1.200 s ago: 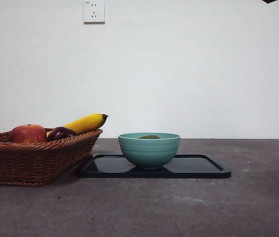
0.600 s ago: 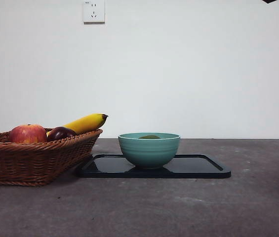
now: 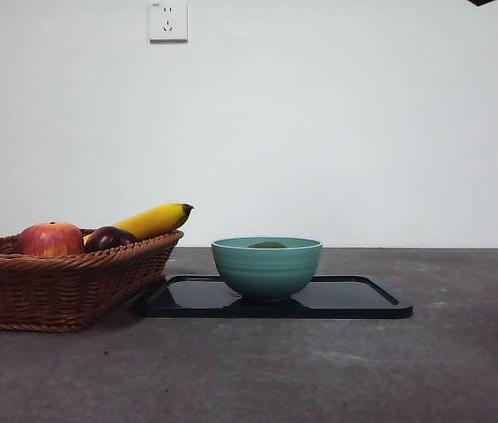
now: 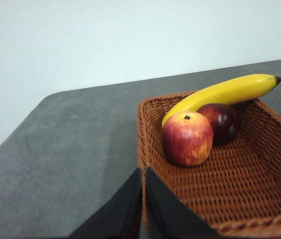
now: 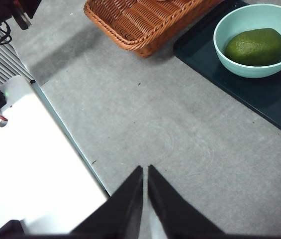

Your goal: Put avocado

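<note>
Left gripper [image 4: 143,174] and right gripper [image 5: 145,172]: jaws pressed together, holding nothing, both clear of the bowl [image 3: 266,266]. Avocado [image 5: 256,47] lies inside the bowl, which sits on the black tray [image 3: 354,298]. Just beside the tray: wicker basket [image 3: 55,282] with apple [image 3: 49,239], plum [image 3: 107,237], banana [image 3: 153,219].
</note>
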Controlling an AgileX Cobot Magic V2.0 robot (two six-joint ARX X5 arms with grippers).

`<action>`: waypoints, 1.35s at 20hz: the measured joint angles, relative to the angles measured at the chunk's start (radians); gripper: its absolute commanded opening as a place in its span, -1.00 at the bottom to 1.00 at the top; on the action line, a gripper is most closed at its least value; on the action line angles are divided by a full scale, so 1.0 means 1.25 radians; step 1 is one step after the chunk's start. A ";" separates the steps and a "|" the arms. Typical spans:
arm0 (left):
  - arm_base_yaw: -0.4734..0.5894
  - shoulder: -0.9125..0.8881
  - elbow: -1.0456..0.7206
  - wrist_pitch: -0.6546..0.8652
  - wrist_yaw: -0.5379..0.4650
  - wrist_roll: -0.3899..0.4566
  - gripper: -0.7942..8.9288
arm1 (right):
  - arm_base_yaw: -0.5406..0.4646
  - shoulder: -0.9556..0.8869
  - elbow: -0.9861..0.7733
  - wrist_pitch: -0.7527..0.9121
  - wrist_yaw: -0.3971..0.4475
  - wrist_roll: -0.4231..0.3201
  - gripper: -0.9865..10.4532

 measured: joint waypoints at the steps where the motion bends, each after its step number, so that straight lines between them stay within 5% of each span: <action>1: 0.000 0.000 0.000 -0.024 0.000 -0.001 -0.82 | 0.000 0.000 0.000 0.000 0.000 0.000 -0.82; 9: 0.000 0.001 0.000 -0.065 -0.002 -0.072 -0.82 | 0.000 0.000 0.000 0.000 0.000 0.000 -0.82; 23: 0.000 0.001 0.000 -0.065 -0.002 -0.082 -0.82 | -0.004 -0.003 0.000 0.005 0.007 -0.004 -0.82; 27: 0.000 0.001 0.000 -0.065 -0.002 -0.082 -0.82 | -0.115 -0.070 -0.020 0.102 0.011 -0.065 -0.82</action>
